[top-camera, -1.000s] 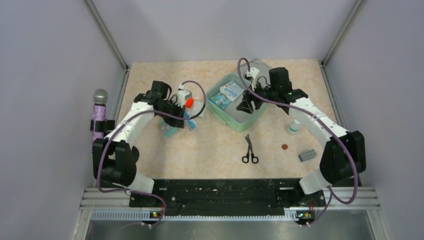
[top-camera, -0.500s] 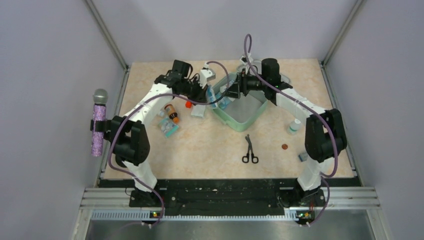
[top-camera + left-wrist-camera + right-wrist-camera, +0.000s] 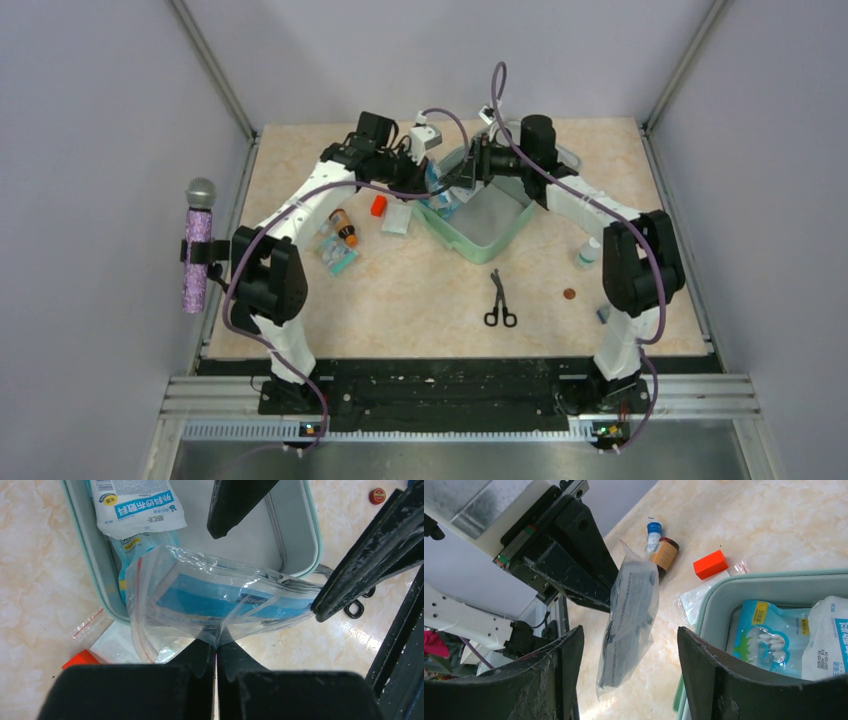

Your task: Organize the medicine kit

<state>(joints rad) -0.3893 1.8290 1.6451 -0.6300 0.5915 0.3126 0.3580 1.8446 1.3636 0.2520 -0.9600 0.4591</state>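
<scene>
- The clear bag (image 3: 215, 597) hangs in the air over the edge of the green box (image 3: 749, 592).
- The left jaws are pinched tight on the bag's edge.
- The right jaws are wide apart, facing the bag.
- The box sits on the worktop (image 3: 420, 290) with packets (image 3: 769, 632) inside.

Beige, marble-patterned table (image 3: 420, 290). Carries a mint-green bin (image 3: 503, 238) at back centre. Left of the bin: an orange block (image 3: 378, 206), a clear packet (image 3: 397, 219), an amber bottle (image 3: 343, 226), blue packets (image 3: 338, 257). In front: black scissors (image 3: 499, 300). To the right: small white bottle (image 3: 589, 252), upright; red cap (image 3: 569, 294); grey block (image 3: 603, 314), partly hidden.
</scene>
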